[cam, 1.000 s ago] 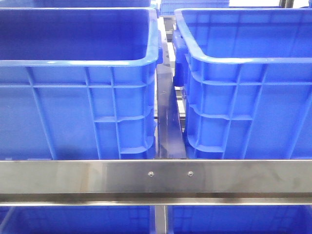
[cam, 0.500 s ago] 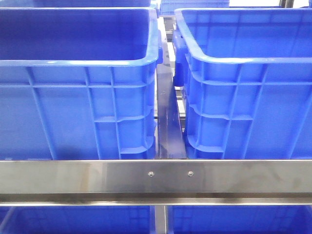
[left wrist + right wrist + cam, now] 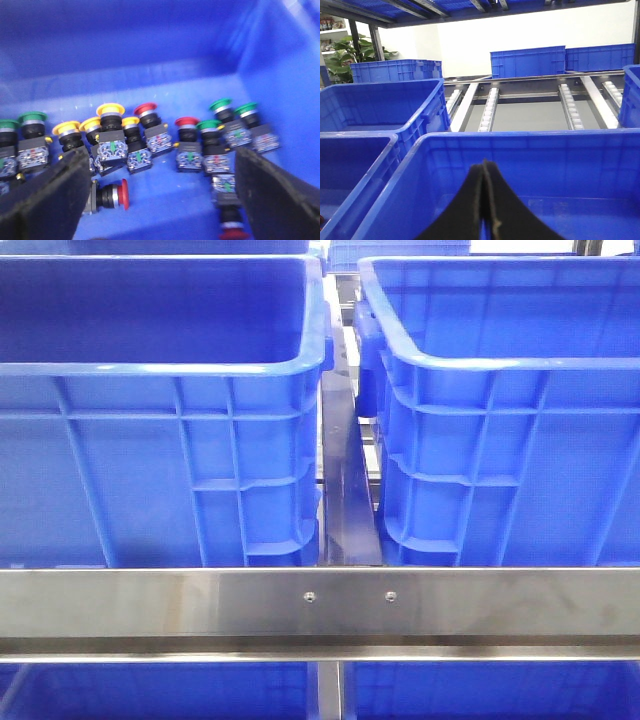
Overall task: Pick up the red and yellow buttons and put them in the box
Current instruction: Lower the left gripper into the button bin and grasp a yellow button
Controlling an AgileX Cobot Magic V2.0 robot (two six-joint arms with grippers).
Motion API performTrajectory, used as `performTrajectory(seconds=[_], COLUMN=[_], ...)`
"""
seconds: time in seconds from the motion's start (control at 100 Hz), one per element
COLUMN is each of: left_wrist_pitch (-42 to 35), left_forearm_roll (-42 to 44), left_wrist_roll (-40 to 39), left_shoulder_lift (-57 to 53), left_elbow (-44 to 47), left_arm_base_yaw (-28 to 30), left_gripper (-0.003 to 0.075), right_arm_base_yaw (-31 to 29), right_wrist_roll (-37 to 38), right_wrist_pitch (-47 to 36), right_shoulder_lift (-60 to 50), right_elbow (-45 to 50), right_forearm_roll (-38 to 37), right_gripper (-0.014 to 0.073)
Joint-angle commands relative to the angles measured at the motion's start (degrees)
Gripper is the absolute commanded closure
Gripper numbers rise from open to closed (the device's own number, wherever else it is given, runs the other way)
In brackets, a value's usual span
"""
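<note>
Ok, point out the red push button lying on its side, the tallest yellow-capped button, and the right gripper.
red push button lying on its side (image 3: 121, 194), left wrist view, red cap.
tallest yellow-capped button (image 3: 110, 108), left wrist view, yellow cap.
right gripper (image 3: 485, 200), right wrist view, closed fingertips' seam.

Left wrist view soft w/ motion blur; left gripper (image 3: 160, 200) fingers (image 3: 45, 200) cropped at frame edges. Red button (image 3: 231, 231) cut off at bottom; green button (image 3: 6, 145) clipped at side. Front view: both crates (image 3: 160, 390) cropped, contents hidden behind walls; arms out of shot. Right gripper (image 3: 485, 210) cut off at bottom
</note>
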Motion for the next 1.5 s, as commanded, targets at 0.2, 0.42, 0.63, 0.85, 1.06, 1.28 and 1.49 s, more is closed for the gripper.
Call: performTrajectory(seconds=[0.2,0.42,0.63,0.85,1.06,1.28,1.49], left_wrist_pitch=[-3.53,-4.38,-5.33,-5.43,-6.15,-7.39,-8.46], left_forearm_roll=[0.78,0.78,0.78,0.78,0.87,0.87,0.87], left_wrist_roll=[0.01,0.01,0.01,0.01,0.01,0.01,0.01], left_shoulder_lift=[15.51,21.09,22.94,25.82,28.65,31.89,33.25], left_elbow=[-10.19,-11.81,-11.81,-11.81,-11.81,-11.81,-11.81], left_arm_base_yaw=[0.00,1.95,4.81,4.94,4.94,4.94,4.94], left_gripper=[0.0185,0.0185,0.0185,0.0185,0.0185,0.0185,0.0187], right_arm_base_yaw=[-0.26,-0.26,-0.26,-0.26,-0.26,-0.26,-0.26], right_wrist_roll=[-0.25,-0.25,-0.25,-0.25,-0.25,-0.25,-0.25], right_wrist_pitch=[0.48,0.48,1.27,1.76,1.76,1.76,1.76], right_shoulder_lift=[-0.12,-0.12,-0.12,-0.12,-0.12,-0.12,-0.12], right_elbow=[-1.55,-1.55,-1.55,-1.55,-1.55,-1.55,-1.55], right_forearm_roll=[0.61,0.61,0.61,0.61,0.61,0.61,0.61], right_gripper=[0.0709,0.0709,0.0709,0.0709,0.0709,0.0709,0.0709])
